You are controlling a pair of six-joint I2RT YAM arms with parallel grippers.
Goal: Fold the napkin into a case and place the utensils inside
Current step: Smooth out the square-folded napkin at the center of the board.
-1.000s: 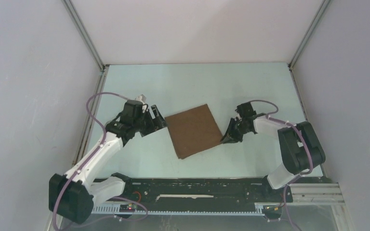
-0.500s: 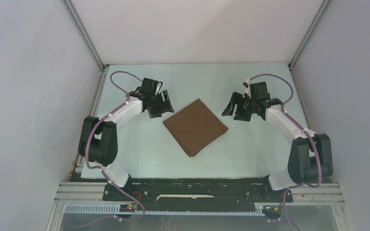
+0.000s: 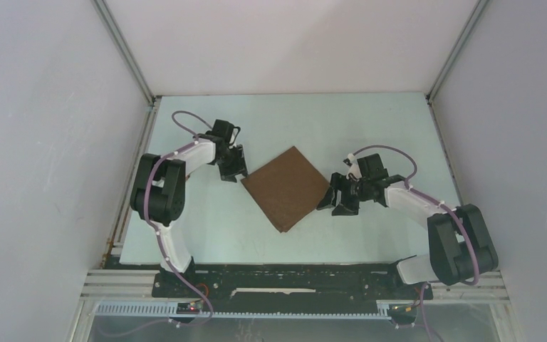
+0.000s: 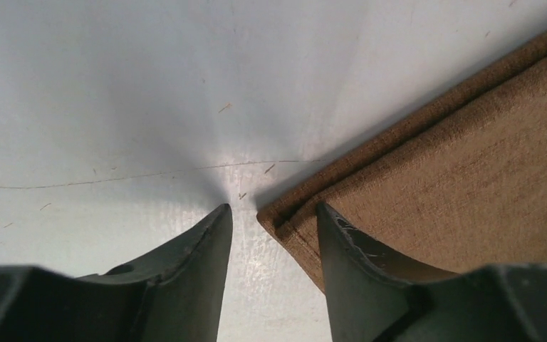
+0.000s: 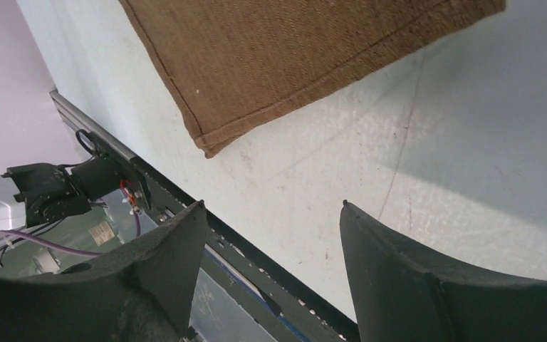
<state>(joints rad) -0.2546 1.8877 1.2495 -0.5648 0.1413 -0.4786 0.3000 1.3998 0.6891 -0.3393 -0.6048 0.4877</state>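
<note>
The napkin [image 3: 287,187] lies flat in the middle of the pale surface [image 3: 327,128], turned so its corners point like a diamond. From the left wrist you see it [image 4: 456,185] is folded: two layers sit stacked, the upper edge set slightly back from the lower one.

Your left arm [image 3: 192,153] reaches in to the napkin's left corner. The left jaws stand partly apart and straddle that corner: one finger [image 4: 192,271] is over the bare surface [image 4: 114,85], the other finger [image 4: 356,271] is over the cloth, and the corner tip sits in the gap between them. They are not clamped on the fabric; you cannot tell whether the finger over the cloth touches it.

Your right arm [image 3: 413,199] sits just beside the napkin's right corner. The right jaws are spread wide with nothing between them; its fingers [image 5: 164,263] frame only bare surface [image 5: 434,142] and the black rail [image 5: 256,274] at the near edge. In that view the napkin [image 5: 292,57] lies ahead of the fingertips, apart from them.
</note>
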